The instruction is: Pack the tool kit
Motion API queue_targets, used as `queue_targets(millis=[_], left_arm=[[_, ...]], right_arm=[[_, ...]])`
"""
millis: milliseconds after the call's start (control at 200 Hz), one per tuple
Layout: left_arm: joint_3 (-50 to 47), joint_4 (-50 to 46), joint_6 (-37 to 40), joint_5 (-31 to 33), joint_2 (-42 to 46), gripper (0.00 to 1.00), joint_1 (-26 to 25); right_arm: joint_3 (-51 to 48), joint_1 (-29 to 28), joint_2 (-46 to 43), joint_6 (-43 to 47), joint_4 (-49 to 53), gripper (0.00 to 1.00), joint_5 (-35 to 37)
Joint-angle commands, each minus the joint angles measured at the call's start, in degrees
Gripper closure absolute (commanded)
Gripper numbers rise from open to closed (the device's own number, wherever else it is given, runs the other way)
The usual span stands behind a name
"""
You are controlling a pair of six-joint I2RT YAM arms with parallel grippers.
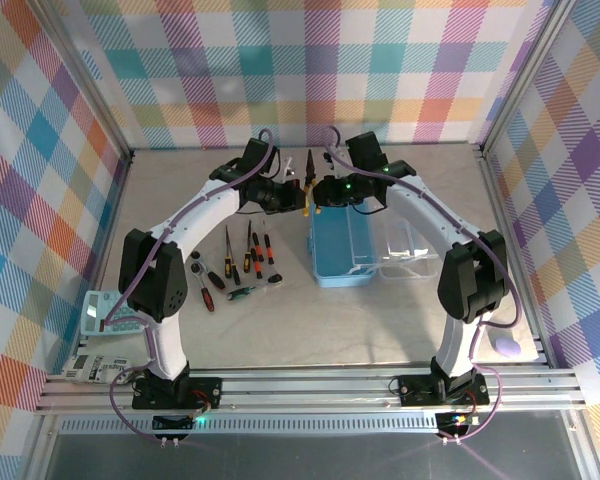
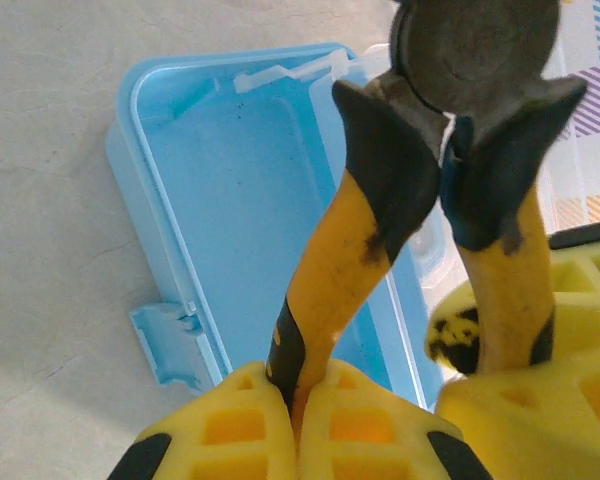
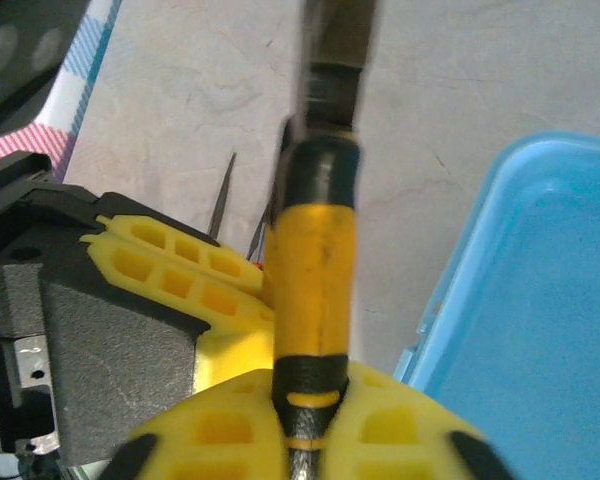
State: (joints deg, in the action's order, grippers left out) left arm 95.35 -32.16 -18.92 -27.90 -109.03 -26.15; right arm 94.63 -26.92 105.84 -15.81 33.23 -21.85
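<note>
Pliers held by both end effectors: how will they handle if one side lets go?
Likely rigid but hinged: the pliers splay from a pivot, with the left end effector and right end effector each on one handle, so a freed handle may swing. Metal head suggests nose-heavy. Glossy yellow handles look slippery, so it may slide.

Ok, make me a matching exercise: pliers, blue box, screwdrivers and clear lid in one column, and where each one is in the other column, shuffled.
1. pliers
2. blue box
3. screwdrivers
4. clear lid

A. lying on the table, left of the box
B. folded out to the right of the box
C. gripped by the left end effector and the right end effector
D. sitting open on the table

Pairs: 1-C, 2-D, 3-A, 4-B
</note>
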Motion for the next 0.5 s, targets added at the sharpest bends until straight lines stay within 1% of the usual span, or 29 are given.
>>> queue_targets(millis=[0, 40, 55, 80, 90, 100, 120, 185, 220, 240, 280, 355, 470, 495], left_arm=[[0.1, 2.6, -0.3, -1.8, 3.0, 1.0, -0.7], [-0.3, 1.9, 0.0, -0.8, 3.7, 1.0, -0.7], [-0.4, 1.7, 0.3, -0.4, 4.0, 0.98, -0.7], [-0.6, 1.0, 0.7, 0.6, 4.6, 0.86, -0.6], [-0.7, 0.6, 0.9, 1.2, 4.8, 0.82, -0.6], [-0.7, 0.3, 1.1, 1.8, 5.0, 0.76, -0.7], [-0.9, -0.4, 1.5, 2.9, 5.6, 0.67, -0.6], [-1.5, -2.8, 3.2, 6.6, 7.7, 0.43, -0.3], [-1.9, -4.2, 3.8, 8.7, 9.1, 0.34, 0.0], [-2.3, -4.8, 4.2, 9.7, 9.9, 0.31, 0.3], [-3.3, -5.9, 4.8, 11.6, 11.8, 0.23, 0.9], [-6.5, -6.9, 5.5, 14.4, 15.7, 0.13, 2.4], [-12.4, -8.2, 5.0, 17.4, 20.7, 0.08, 5.6], [-13.6, -8.6, 4.9, 18.2, 21.7, 0.06, 6.1]], right_arm=[[1.4, -0.9, -1.3, 1.8, 1.5, 1.0, 1.7], [1.4, -0.8, -2.0, 2.6, 2.8, 1.0, 2.9], [1.4, -0.7, -2.3, 2.9, 3.4, 1.0, 3.2], [1.3, -0.6, -2.7, 3.3, 4.1, 1.0, 3.7], [1.2, -0.5, -2.9, 3.4, 4.3, 1.0, 3.9], [1.1, -0.4, -3.0, 3.6, 4.7, 1.0, 4.1], [0.9, -0.2, -3.4, 4.0, 5.3, 1.0, 4.3], [-0.1, 0.7, -4.3, 5.0, 7.3, 1.0, 4.2], [-0.8, 1.1, -4.9, 5.7, 8.4, 1.0, 4.4], [-1.2, 1.4, -5.1, 6.2, 9.0, 1.0, 4.2], [-1.5, 1.7, -5.5, 7.3, 10.9, 1.0, 4.2], [-1.2, 1.9, -5.3, 9.5, 14.9, 1.0, 5.1], [-0.8, 2.0, -4.4, 11.5, 18.9, 1.0, 6.7], [-0.8, 2.0, -4.0, 11.7, 19.5, 1.0, 7.2]])
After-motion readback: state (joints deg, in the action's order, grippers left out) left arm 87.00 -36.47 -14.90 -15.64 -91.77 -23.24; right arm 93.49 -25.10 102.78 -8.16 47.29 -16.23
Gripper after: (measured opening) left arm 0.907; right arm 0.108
